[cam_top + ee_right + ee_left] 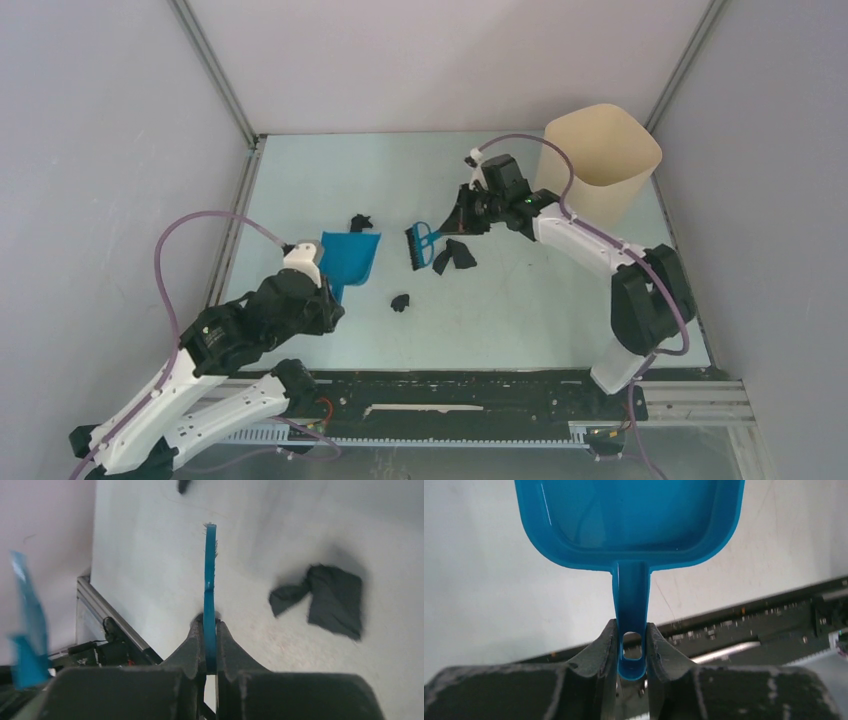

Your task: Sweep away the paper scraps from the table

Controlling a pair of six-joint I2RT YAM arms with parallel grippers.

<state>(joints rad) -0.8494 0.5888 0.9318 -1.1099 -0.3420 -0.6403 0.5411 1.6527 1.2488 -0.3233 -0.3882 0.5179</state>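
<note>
Three dark paper scraps lie on the pale table (pixel 540 300): one (pixel 360 219) behind the dustpan, one (pixel 400 301) near the front, and a larger one (pixel 455 256) (pixel 330 600) right of the brush. My left gripper (pixel 631 647) is shut on the handle of the blue dustpan (pixel 350 256) (pixel 629 517), which is held over the table's left. My right gripper (pixel 210 645) is shut on the handle of the small blue hand brush (pixel 418 245) (pixel 210 580), held over the table's middle, its bristles just left of the larger scrap.
A tall beige bin (pixel 603 160) stands at the back right corner, behind the right arm. Metal rails (pixel 232 225) edge the table, and a black cable tray (pixel 470 400) runs along the near edge.
</note>
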